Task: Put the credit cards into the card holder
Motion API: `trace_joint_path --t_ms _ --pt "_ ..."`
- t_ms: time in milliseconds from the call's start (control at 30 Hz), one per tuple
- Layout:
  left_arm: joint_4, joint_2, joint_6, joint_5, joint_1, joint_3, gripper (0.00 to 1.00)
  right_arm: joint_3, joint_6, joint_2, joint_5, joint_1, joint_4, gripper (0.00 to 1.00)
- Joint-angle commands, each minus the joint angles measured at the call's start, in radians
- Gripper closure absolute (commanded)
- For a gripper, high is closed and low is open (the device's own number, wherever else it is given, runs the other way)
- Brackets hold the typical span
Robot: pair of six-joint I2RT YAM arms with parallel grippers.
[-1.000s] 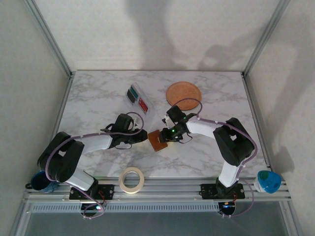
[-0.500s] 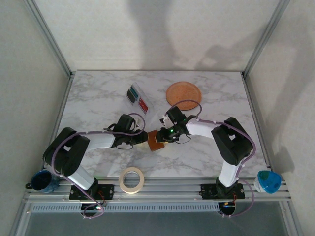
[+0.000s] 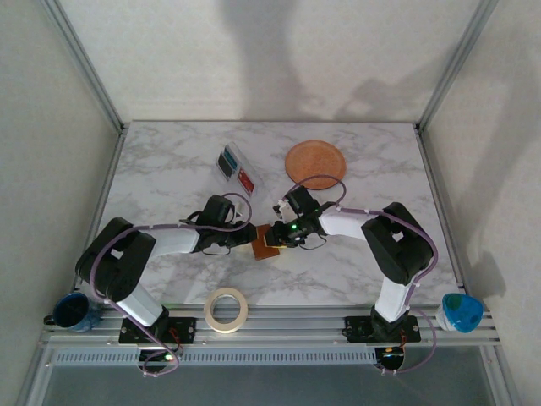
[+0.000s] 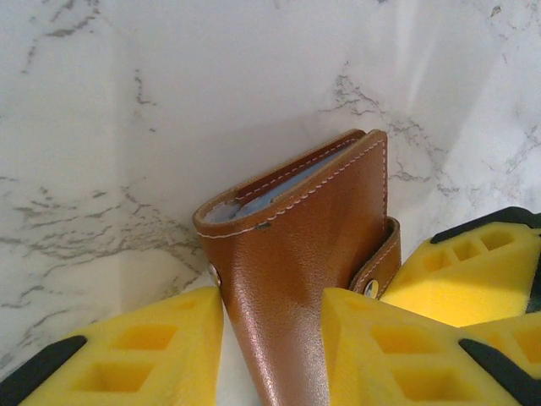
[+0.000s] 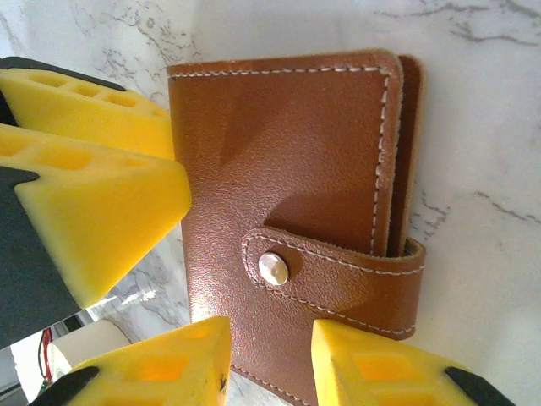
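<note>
From above, the card holder (image 3: pixel 264 247) sits on the marble table (image 3: pixel 161 169), near the middle, between the left hand (image 3: pixel 251 238) and the right hand (image 3: pixel 275 236).

Left wrist: the left hand (image 4: pixel 272 306) is closing on the card holder (image 4: pixel 304 254), which stands on edge. A pale blue credit card (image 4: pixel 279 190) edge shows inside.

Right wrist: the right hand (image 5: pixel 270 342) is partly open, straddling the card holder (image 5: pixel 279 144) by its snapped strap. I cannot tell if it grips.
</note>
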Motion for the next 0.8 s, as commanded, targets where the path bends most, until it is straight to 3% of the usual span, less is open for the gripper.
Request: trace_joint_path --t_ms 0,133,300,500,767 --pt "0.005 0.011 -0.013 0.009 -0.012 0.029 0.66 -0.013 0.016 -0.016 -0.009 0.005 0.018 0.68" --pt "0.005 0.015 -0.006 0.0 -0.012 0.035 0.75 -0.017 0.013 -0.007 -0.006 0.005 0.024 0.68" --pt "0.005 0.021 -0.014 0.004 -0.013 0.033 1.0 -0.022 0.002 -0.021 0.035 0.011 0.03 0.68" --pt "-0.042 -0.021 -0.012 0.022 -0.013 0.047 1.0 -0.027 -0.105 -0.129 0.277 0.034 -0.062 0.61" --pt "-0.066 -0.05 -0.019 0.028 -0.013 0.056 1.0 0.014 -0.094 -0.076 0.328 0.053 -0.086 0.59"
